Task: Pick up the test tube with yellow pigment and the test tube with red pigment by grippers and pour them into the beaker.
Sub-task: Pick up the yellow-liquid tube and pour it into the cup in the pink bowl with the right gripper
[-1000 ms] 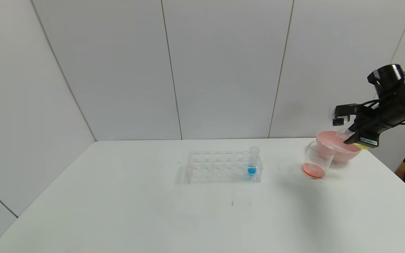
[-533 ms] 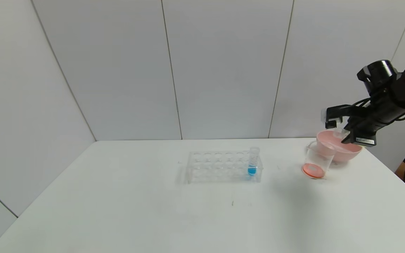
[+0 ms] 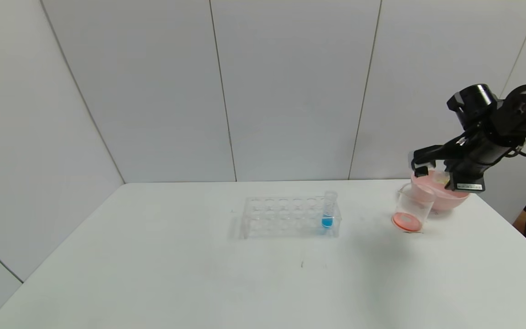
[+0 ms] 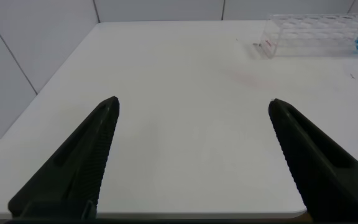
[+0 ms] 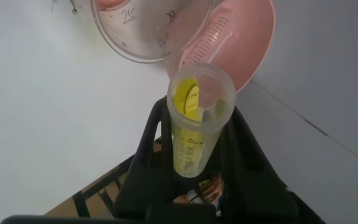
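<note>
Shifted left and a little lower since a second ago: right gripper (image 3: 448, 176), now nearer the beaker (image 3: 411, 208), hanging over the near-left part of the pink bowl (image 3: 450, 198). Clamped tight on the yellow tube (image 3: 443, 179), one black finger (image 5: 148, 162) on each side of it. Tilted well off upright in the head view; open mouth seen close up in the right wrist view, with yellow liquid (image 5: 188, 102) smeared along the inner wall. Held off the table, above the bowl rim and just beside the beaker's lip; touching or not cannot be told.

Beaker upright on the white table (image 3: 199, 274), just in front of the bowl and to its left, with a shallow layer of orange-red liquid (image 3: 404, 221) on its bottom.

Farther left, near the middle of the table, a clear rack (image 3: 290, 217), well apart from the beaker. One tube upright in its right end hole, blue liquid (image 3: 327, 222) at the bottom.

Left gripper (image 4: 191, 155) out of the head view, seen only in its own wrist view: fingers spread wide with nothing between them, high over the table near its edge, rack well beyond.
</note>
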You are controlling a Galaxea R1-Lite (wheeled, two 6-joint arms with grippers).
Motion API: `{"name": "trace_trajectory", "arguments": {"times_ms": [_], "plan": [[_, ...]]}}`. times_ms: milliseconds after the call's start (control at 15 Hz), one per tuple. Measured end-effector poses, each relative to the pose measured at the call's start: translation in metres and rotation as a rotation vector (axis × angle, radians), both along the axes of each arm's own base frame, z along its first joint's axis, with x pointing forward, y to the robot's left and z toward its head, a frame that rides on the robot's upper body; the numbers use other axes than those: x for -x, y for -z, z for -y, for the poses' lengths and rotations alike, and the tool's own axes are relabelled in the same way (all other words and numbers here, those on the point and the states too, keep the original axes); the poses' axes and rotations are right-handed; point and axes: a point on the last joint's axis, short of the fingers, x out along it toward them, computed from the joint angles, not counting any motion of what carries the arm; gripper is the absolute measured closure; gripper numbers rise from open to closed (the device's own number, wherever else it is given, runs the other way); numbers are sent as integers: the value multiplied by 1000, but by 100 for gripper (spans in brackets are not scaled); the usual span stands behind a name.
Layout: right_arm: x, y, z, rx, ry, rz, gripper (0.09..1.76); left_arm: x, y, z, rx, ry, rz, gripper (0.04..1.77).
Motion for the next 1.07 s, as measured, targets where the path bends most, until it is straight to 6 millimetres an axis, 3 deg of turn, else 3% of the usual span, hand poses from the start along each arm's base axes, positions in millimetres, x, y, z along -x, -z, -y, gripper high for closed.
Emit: {"name": "trace_trajectory", "arguments": {"times_ms": [1067], "plan": [[-12,17,-23,265,6,-29,136,0,0,0,0,0,0,9]]}}
